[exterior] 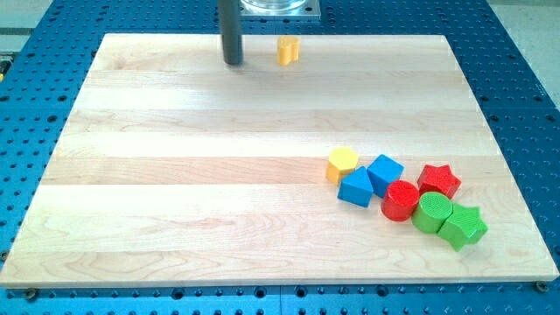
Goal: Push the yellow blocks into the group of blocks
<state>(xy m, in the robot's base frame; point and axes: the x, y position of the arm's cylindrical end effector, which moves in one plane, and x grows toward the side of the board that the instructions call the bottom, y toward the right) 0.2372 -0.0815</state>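
Observation:
My tip [233,62] rests on the wooden board near the view's top, a little left of centre. A small yellow block [288,50] stands just to the tip's right, close to the board's top edge, with a gap between them. At the lower right lies a group of blocks: a yellow hexagonal block [342,164] at its left end, touching a blue block [355,187] and next to a blue cube [385,173]. A red cylinder [401,200], a red star [439,180], a green cylinder [431,213] and a green star [463,227] complete it.
The wooden board [192,184] lies on a blue perforated table [525,96]. The arm's silver mount [273,9] shows at the top edge just right of the rod.

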